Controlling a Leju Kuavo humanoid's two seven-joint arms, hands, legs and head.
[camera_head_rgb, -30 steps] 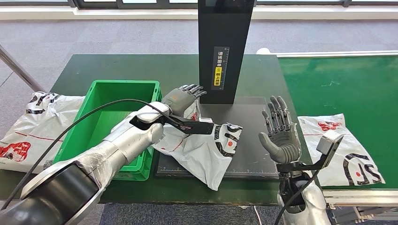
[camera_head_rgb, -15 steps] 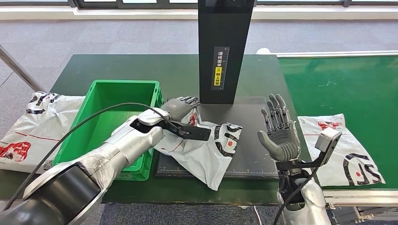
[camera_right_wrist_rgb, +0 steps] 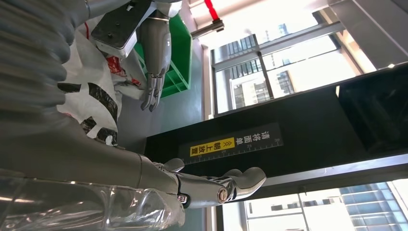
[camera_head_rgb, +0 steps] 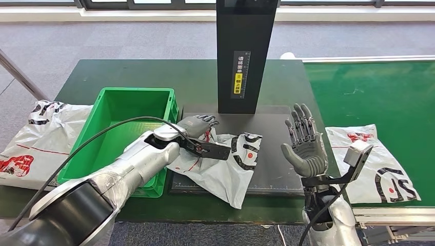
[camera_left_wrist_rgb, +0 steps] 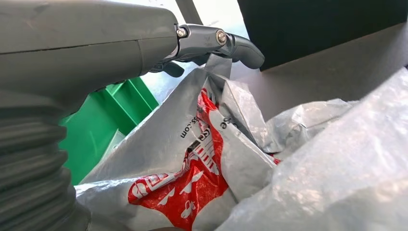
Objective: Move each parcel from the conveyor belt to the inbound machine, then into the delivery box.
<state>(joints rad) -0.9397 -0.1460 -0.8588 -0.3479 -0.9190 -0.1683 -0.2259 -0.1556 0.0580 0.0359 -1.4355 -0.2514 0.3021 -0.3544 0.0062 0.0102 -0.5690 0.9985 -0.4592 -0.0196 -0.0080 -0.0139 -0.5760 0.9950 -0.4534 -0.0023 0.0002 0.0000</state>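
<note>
Nearest, low on the right: right hand raised upright over the edge of the dark scanner plate, palm turned inward, fingers apart and straight, nothing in it. In the right wrist view, same spread fingers against the black column with its yellow label.

Just beside that hand, on the green conveyor belt: a white parcel with red and black print, lying flat, untouched.

To the centre: crumpled white parcel lying on the scanner plate, lower corner hanging past the plate's front edge. Left hand down on the parcel's far left corner, next to the rim of the green delivery box. Fingers draped over the plastic in the head view; up close in the left wrist view, a fold of the bag caught at the fingertips, yet no telling whether truly pinched or merely pressed. Left hand's grip: cannot tell.

Left of the crate, off the table's side: another white bag, slumped.

Farthest back: black column of the inbound machine standing upright at the rear of the plate, on the dark green table.
</note>
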